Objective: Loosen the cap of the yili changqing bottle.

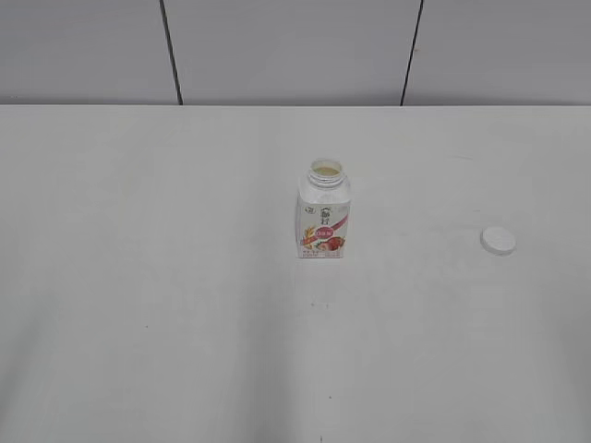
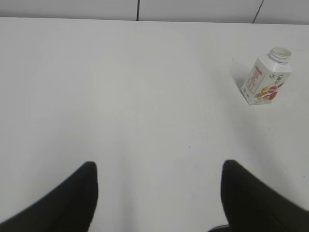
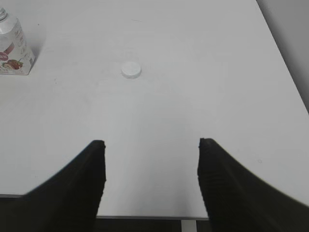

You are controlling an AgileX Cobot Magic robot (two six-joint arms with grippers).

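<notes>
The yili changqing bottle stands upright in the middle of the white table, its round neck open with no cap on it. It also shows in the left wrist view at the far right and in the right wrist view at the top left. The cap, a flat white disc, lies on the table to the bottle's right, apart from it; it shows in the right wrist view. My left gripper is open and empty, well short of the bottle. My right gripper is open and empty over the table's front edge. Neither gripper shows in the exterior view.
The white table runs to a grey panelled wall at the back. The table's front edge and right edge show in the right wrist view.
</notes>
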